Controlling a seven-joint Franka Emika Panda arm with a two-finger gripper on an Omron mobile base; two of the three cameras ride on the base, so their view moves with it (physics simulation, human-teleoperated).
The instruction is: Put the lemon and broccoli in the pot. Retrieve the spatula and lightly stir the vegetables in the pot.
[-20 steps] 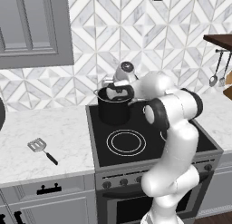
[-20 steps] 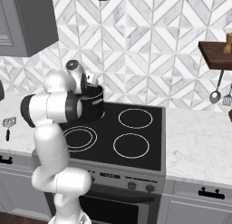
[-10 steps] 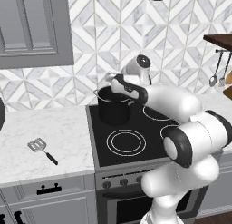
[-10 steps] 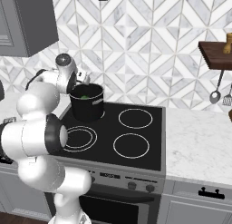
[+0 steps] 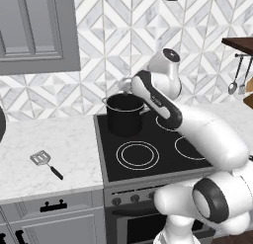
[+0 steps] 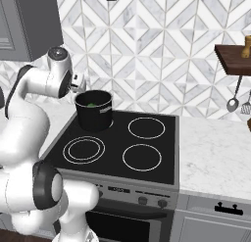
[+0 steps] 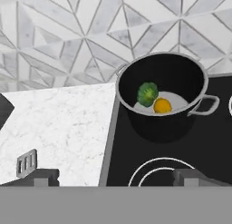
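The gripper (image 7: 115, 175) stands wide, its two tips far apart at the bottom of the hand view, and it holds nothing. In the left base view it hangs above the pot (image 5: 124, 113), on its near side, and the forearm covers most of it there. The pot sits on the far left burner of the stove (image 5: 148, 149); its near wall is toward the ringed front burner and its left handle is just beside the stove's left edge. Inside, the broccoli (image 7: 147, 94) and the lemon (image 7: 162, 105) lie touching on the bottom. From the right base view just a sliver of green shows over the rim. The near burners are open. Left of the stove, the marble counter (image 5: 54, 139) is bare except for a dark object at the far left and the spatula (image 5: 45, 163), which lies near the front edge, well apart from the pot. In the hand view its blade is cut off by a fingertip.
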